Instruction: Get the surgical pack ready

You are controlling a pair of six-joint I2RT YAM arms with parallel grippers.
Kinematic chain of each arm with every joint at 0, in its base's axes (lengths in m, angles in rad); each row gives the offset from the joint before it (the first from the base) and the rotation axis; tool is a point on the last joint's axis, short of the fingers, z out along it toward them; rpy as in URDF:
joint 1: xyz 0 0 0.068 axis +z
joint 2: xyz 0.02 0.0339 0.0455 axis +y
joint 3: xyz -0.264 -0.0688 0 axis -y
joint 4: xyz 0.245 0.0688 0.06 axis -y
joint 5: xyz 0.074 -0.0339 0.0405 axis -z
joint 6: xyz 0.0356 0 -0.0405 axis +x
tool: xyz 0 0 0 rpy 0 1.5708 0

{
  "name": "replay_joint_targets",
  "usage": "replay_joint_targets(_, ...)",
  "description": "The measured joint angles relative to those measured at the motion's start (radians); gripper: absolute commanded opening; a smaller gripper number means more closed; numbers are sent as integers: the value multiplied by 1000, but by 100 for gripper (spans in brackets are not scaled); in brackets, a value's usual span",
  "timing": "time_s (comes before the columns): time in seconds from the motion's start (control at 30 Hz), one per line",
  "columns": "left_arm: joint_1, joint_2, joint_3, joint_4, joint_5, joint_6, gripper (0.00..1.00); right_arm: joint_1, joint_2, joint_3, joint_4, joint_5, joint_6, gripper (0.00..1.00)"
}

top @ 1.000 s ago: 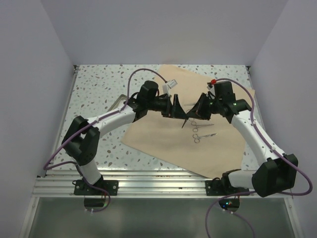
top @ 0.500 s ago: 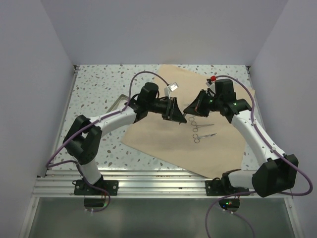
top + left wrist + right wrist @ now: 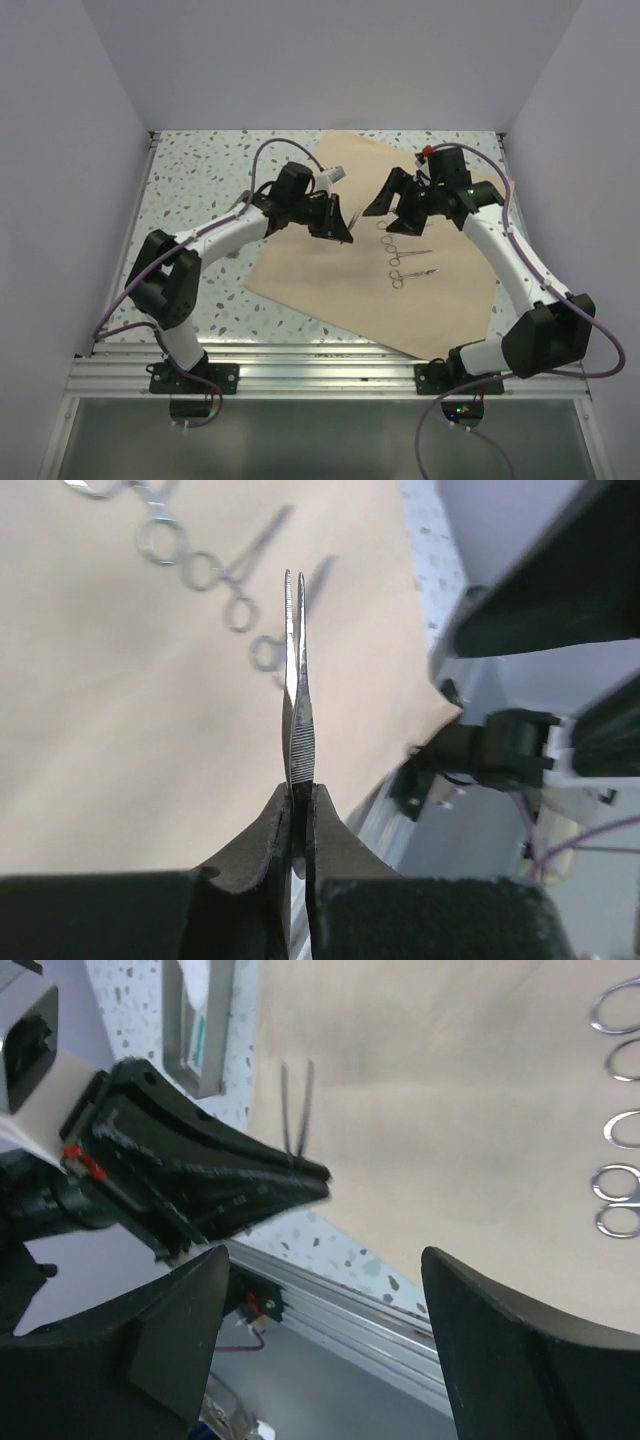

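Serrated steel forceps [image 3: 297, 680] are clamped in the left gripper [image 3: 298, 800] above the tan wrap sheet [image 3: 320, 280]; the right gripper [image 3: 325, 1260] is spread wide, nothing held

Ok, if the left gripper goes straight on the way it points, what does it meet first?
The forceps in the left gripper would likely touch the wrap sheet first, near the ring-handled instruments; depth is unclear.
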Motion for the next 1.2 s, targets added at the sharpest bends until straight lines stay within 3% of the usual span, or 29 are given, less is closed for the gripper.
replay_joint_targets(0.03,24,0,0,-39,-28,29,0,0,21,45,-52,37,-17,94)
replay_joint_targets(0.1,86,-3,0,-117,-100,93,0,-6,56,120,-126,92,-55,99)
replay_joint_targets(0.2,201,-10,7,-252,-285,206,0,-24,98,206,-220,178,-109,99)
replay_joint_targets(0.33,305,-6,59,-384,-588,347,0,-40,117,199,-270,223,-150,99)
replay_joint_targets(0.63,316,56,112,-460,-972,535,0,-40,214,147,-290,222,-190,99)
replay_joint_targets(0.8,318,57,77,-470,-1055,608,0,-42,235,147,-287,204,-205,99)
replay_joint_targets(1.1,318,58,16,-474,-1021,690,0,-51,305,148,-278,183,-220,99)
replay_joint_targets(1.2,318,63,16,-472,-1014,702,20,-69,332,148,-276,181,-211,99)
